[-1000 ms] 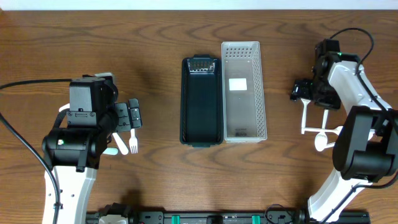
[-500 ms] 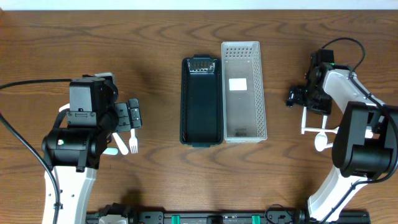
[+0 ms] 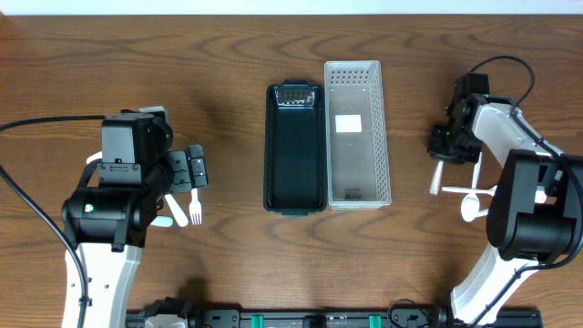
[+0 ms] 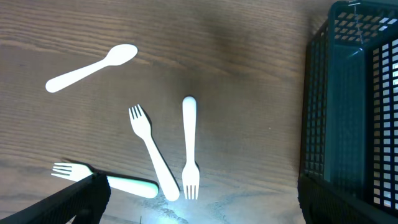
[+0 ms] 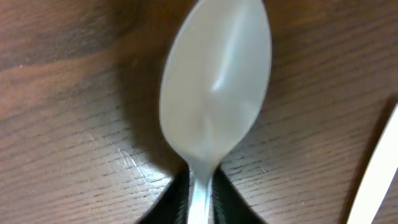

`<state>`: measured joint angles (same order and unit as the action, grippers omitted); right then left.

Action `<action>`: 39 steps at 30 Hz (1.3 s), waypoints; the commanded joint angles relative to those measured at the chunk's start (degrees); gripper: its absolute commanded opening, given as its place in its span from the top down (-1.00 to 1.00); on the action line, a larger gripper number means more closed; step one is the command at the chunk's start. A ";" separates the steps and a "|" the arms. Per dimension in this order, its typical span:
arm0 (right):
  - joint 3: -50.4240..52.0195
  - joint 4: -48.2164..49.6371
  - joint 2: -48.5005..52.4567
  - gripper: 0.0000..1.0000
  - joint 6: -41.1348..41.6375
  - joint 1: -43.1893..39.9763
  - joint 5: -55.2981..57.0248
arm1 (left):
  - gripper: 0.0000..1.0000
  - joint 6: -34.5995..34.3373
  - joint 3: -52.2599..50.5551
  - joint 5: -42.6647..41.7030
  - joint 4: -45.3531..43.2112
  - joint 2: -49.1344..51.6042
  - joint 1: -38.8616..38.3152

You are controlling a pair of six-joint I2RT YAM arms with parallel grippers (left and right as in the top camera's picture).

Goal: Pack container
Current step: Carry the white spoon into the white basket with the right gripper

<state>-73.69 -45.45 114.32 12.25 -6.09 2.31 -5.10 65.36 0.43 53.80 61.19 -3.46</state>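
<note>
A dark mesh container (image 3: 294, 150) and a pale grey mesh container (image 3: 357, 132) stand side by side mid-table. My right gripper (image 3: 453, 144) is shut on the neck of a white plastic spoon (image 5: 214, 93), whose bowl sticks out ahead of the jaws just above the wood; from overhead the spoon's handle points toward the table's front. My left gripper (image 4: 199, 208) hangs open over two white forks (image 4: 151, 152) (image 4: 189, 146), with nothing between its fingers. A third fork (image 4: 106, 180) has a pale green handle, and a white spoon (image 4: 91, 67) lies farther off.
More white cutlery (image 3: 469, 193) lies just in front of my right gripper; one piece shows at the right wrist view's edge (image 5: 376, 168). The dark container's wall (image 4: 348, 106) stands to the right of my left gripper.
My right gripper has gone from open to shut on the spoon. It came down and shifted slightly, and the spoon has moved a little to the left. The left arm has stayed still.
</note>
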 commanded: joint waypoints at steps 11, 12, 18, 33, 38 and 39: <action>-6.91 -6.43 -4.04 0.98 0.37 1.64 1.75 | -0.96 -0.04 1.05 0.50 0.15 -0.11 0.31; -9.38 -8.09 -5.29 0.98 0.35 2.27 1.75 | -0.96 -0.04 1.05 0.50 0.15 -0.11 0.28; -24.06 -14.84 -12.83 0.97 2.14 10.45 -1.77 | -0.96 -0.04 1.03 0.50 0.15 -0.11 0.28; -22.18 -14.21 -2.82 0.96 16.87 30.73 0.11 | -0.96 0.15 0.98 0.50 0.15 -0.11 0.31; -22.18 -14.14 1.14 0.68 16.85 31.23 0.13 | -0.96 0.15 0.98 0.50 0.15 -0.11 0.28; -22.21 -13.84 1.11 0.53 16.83 31.15 0.70 | -0.96 0.15 0.98 0.50 0.15 -0.11 0.31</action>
<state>-95.44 -59.55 116.03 28.12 24.91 1.32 -5.10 65.36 0.43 53.80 61.19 -3.46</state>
